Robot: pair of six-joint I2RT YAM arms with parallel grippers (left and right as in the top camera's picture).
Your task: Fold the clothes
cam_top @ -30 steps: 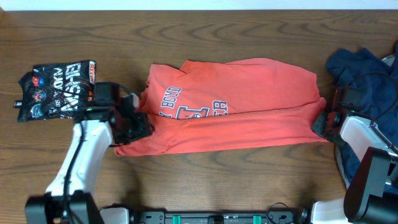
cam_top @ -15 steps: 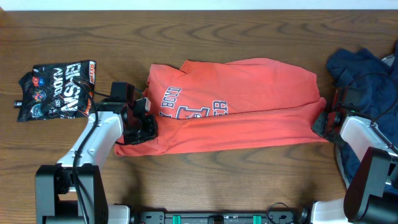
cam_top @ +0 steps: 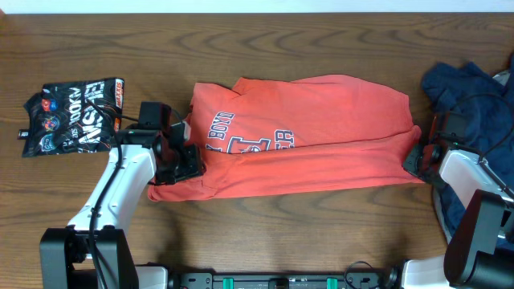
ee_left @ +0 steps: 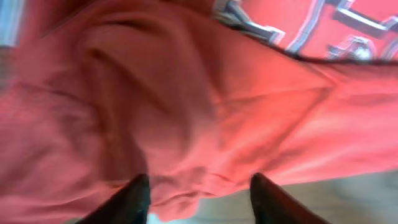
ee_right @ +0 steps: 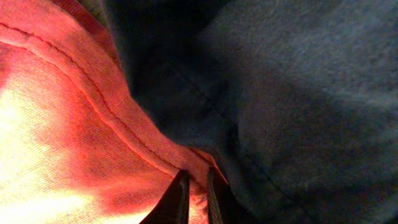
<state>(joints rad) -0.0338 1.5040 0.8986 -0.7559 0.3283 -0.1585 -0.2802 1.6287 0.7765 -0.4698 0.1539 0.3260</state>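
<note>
Over the last second the left gripper (cam_top: pixel 186 160) has been moved only slightly, staying over the left edge of the T-shirt (cam_top: pixel 321 144), while the shirt and the other arm have been left as they were. At the far left of the overhead frame a glossy black snack bag (cam_top: pixel 72 116) is seen, well apart from the work and not part of it. In the left wrist view the gripper's two fingers are held apart over bunched orange-red fabric near the table (cam_top: pixel 281 233), presumably so that a fresh hold can be taken there. The shirt is spread across the middle of the frame, its lower part already laid upward so that the chest print (cam_top: pixel 249 140) is half covered (a first fold, it is judged). At its right edge the hem is pinched by the right gripper (ee_right: pixel 196 196), whose fingers are drawn nearly together on it, apparently to keep the cloth taut. A crumpled navy garment (cam_top: pixel 470 96) lies at the upper right, touching that corner.
</note>
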